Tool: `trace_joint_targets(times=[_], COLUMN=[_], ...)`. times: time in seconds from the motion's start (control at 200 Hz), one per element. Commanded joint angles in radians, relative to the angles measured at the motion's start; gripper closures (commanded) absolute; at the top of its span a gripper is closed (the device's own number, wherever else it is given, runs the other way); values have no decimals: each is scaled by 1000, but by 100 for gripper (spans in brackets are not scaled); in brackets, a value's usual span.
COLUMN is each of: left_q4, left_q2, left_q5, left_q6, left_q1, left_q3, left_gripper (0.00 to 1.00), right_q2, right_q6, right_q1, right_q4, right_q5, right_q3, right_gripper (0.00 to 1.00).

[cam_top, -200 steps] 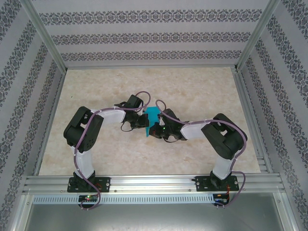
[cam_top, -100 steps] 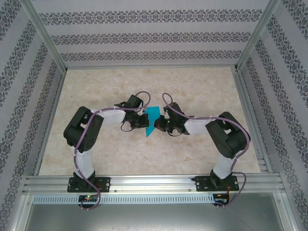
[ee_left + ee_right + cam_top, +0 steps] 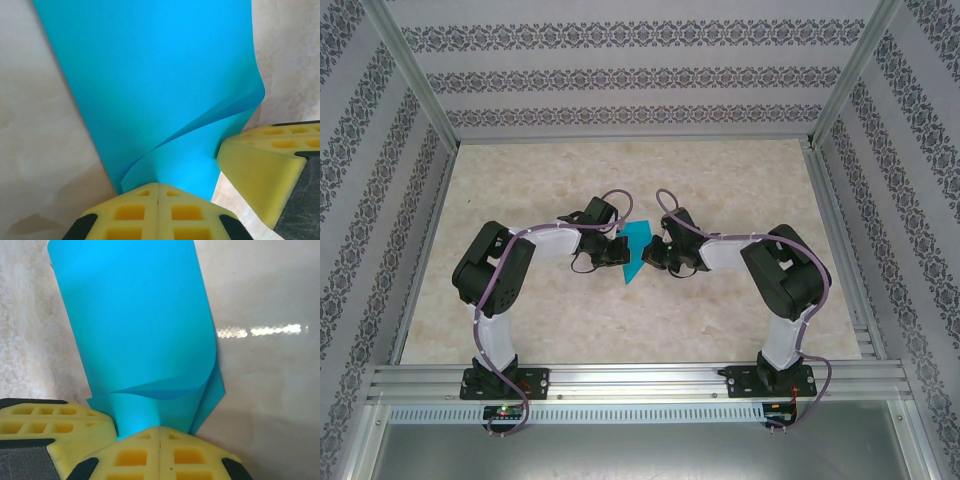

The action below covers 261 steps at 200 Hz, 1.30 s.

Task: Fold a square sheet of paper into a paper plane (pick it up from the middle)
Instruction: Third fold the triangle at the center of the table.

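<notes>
The square sheet of paper (image 3: 637, 248) is turquoise blue and lies doubled over between my two grippers on the middle of the table. My left gripper (image 3: 623, 252) is shut on its near edge; in the left wrist view the yellow pads (image 3: 135, 210) meet on the paper (image 3: 150, 75). My right gripper (image 3: 650, 256) is shut on the same edge, close beside the left. In the right wrist view the sheet (image 3: 135, 325) curls open above the closed gripper (image 3: 160, 429), its layers apart. Each wrist view shows the other gripper's pad at its side. The paper plane is out of view.
The beige marbled tabletop (image 3: 740, 190) lies under the paper on all sides. Aluminium frame posts and patterned walls (image 3: 630, 80) enclose the table at the back and both sides. A metal rail (image 3: 640, 378) runs along the near edge by the arm bases.
The right arm has swung its wrist toward the back and away from the left gripper. The paper between them looks wider and more upright. The left arm has barely moved.
</notes>
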Motion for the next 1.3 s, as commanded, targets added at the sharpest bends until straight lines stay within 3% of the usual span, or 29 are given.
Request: trace_joint_targets(times=[0.0,0.43,0.734,1.074,1.299], left_q4=[-104,-100,-101,-94,-87], left_q2=[48,54,56,57,58], left_q5=[-74,-71,-68,-64,-63], left_q6=[24,25,27,25,24], left_q1=[0,1,2,1,1], left_q3=[-13,-11,-8,-12,-18], left_gripper=[100,100,100,100,100], right_q2=[-45,51,-51,55,-38], right_q6=[-33,-23,-50,-34,-54], right_q1=[-18,-57,-58,-63,-60], right_q4=[-44,-128,-124,-142,-153], right_q5=[39,106,93,93,108], right_q3=[42,75,105,122,123], right_gripper=[96,97,96,96,96])
